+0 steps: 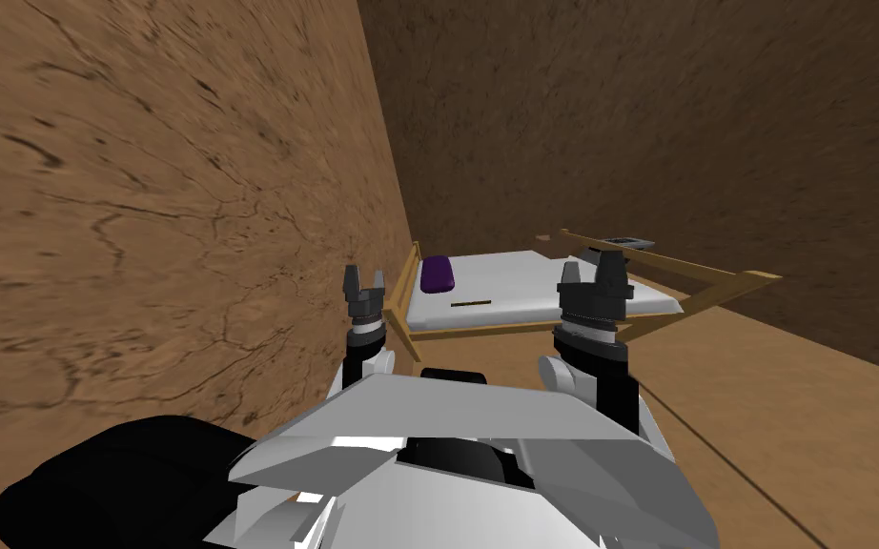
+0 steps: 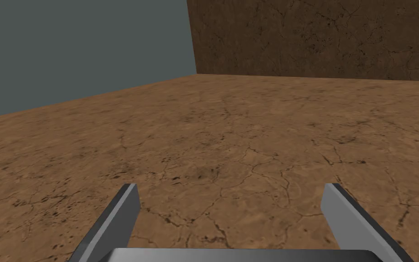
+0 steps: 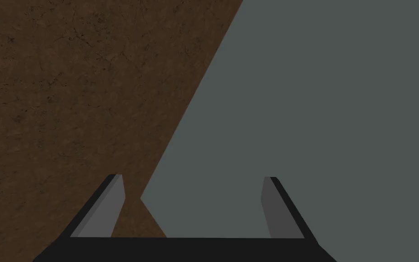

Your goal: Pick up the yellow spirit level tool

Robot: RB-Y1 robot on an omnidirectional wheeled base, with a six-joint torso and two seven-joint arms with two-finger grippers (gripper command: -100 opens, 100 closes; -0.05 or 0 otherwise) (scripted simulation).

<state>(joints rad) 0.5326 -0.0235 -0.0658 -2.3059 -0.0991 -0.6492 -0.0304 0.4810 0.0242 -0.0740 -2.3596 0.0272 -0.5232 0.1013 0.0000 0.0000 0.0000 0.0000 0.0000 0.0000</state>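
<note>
A thin yellow spirit level [image 1: 471, 303] lies flat on the white top of a wood-framed bed [image 1: 523, 286], near its front edge, some way ahead of me. My left gripper [image 1: 363, 279] is raised in front of my chest by the brown wall, open and holding nothing. My right gripper [image 1: 596, 269] is raised too, in front of the bed's right part, open and bare. Both are well short of the level. In the wrist views the left gripper [image 2: 229, 204] and the right gripper [image 3: 192, 200] point upward at walls.
A purple pillow [image 1: 438, 274] lies at the bed's far left end. A brown cracked wall [image 1: 161, 210] runs close along my left. A small stand with a dark object [image 1: 624, 242] stands behind the bed. Brown floor [image 1: 790, 419] opens to the right.
</note>
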